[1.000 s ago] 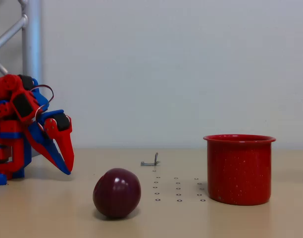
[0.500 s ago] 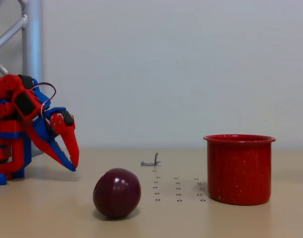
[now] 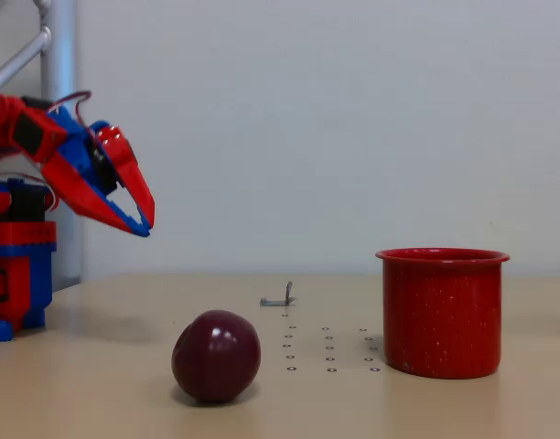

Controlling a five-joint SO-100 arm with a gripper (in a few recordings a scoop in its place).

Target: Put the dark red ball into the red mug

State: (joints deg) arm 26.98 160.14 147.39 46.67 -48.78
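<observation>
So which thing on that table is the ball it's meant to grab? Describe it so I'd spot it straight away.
Start at the beige table and find the bright red speckled enamel mug standing on its right side. Look left, past the grid of small printed circles, to the glossy dark maroon ball resting near the front. It is the one rounded, slightly egg-shaped thing, darker and lower than the mug.

no readable text, label, brand or number appears on anything here.

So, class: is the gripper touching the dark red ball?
Apart. The fixed view shows the gripper raised high at the left, with bare wall and table between its tips and the dark red ball resting on the table.
</observation>
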